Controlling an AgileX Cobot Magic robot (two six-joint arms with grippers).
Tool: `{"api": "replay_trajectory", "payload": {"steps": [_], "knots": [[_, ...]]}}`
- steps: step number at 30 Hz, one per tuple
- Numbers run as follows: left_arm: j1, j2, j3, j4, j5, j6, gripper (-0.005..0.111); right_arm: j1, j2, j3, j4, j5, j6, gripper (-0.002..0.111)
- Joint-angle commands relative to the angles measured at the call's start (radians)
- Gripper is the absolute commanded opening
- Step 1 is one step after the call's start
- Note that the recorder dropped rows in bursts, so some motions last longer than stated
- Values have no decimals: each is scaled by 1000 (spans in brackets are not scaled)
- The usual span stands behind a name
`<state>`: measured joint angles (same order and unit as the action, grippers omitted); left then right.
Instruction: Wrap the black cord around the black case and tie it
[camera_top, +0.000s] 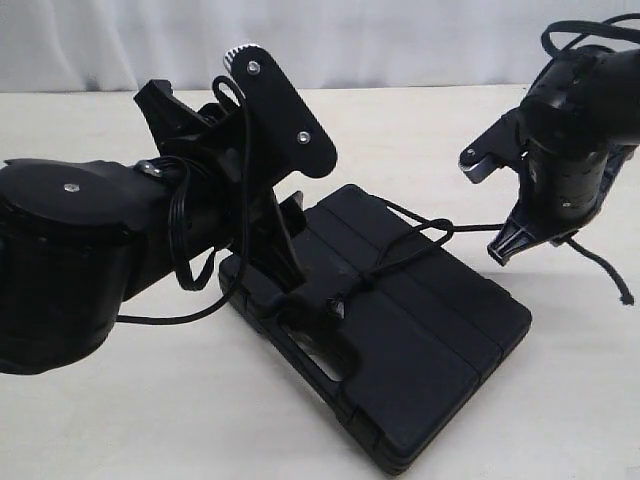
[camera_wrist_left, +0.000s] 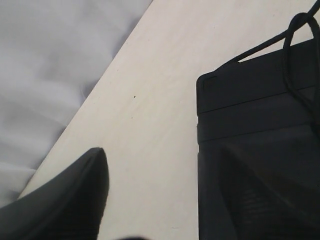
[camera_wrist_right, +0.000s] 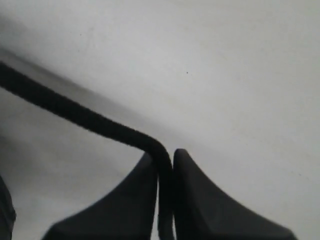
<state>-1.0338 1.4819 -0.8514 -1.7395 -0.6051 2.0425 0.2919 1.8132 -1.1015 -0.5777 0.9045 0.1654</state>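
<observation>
Black and braided, the long thin cord (camera_wrist_right: 75, 113) is lying across the flat black plastic case (camera_top: 440, 330) toward the right end effector. The right end effector (camera_wrist_right: 165, 159) is pinching the cord; the left end effector (camera_wrist_left: 152, 155) is gaping wide at the case's edge.

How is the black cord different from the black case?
The black cord is thin and bendy; the black case is wide, flat and boxy. The cord is pinched in the right gripper and stretches past the case's edge; the case lies flat on the table. Both are black.
</observation>
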Motion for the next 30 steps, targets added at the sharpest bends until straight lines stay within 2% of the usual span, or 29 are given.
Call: {"api": "replay_trajectory", "payload": {"steps": [1, 4, 7, 12, 16, 18, 21, 25, 30], "knots": [[4, -5, 2, -5, 9, -6, 61, -18, 54, -3, 37, -52, -29, 33], [4, -5, 2, -5, 9, -4, 61, -18, 70, -3, 32, -47, -29, 58], [4, -5, 2, -5, 9, -4, 61, -18, 68, -9, 17, -29, -11, 67], [4, -5, 2, -5, -9, -4, 61, -6, 68, -114, 134, 117, -23, 66], [4, -5, 2, -5, -78, -2, 61, 2, 61, -223, 321, 305, -156, 66], [4, -5, 2, -5, -105, -2, 61, 2, 52, -236, 449, 317, -266, 66], [4, -5, 2, -5, -112, -2, 61, 2, 27, -236, 540, 317, -340, 66], [4, -5, 2, -5, -112, -2, 61, 2, -11, -236, 533, 317, -343, 63], [4, -5, 2, -5, -112, -2, 60, 2, -41, -236, 544, 317, -296, 50]]}}
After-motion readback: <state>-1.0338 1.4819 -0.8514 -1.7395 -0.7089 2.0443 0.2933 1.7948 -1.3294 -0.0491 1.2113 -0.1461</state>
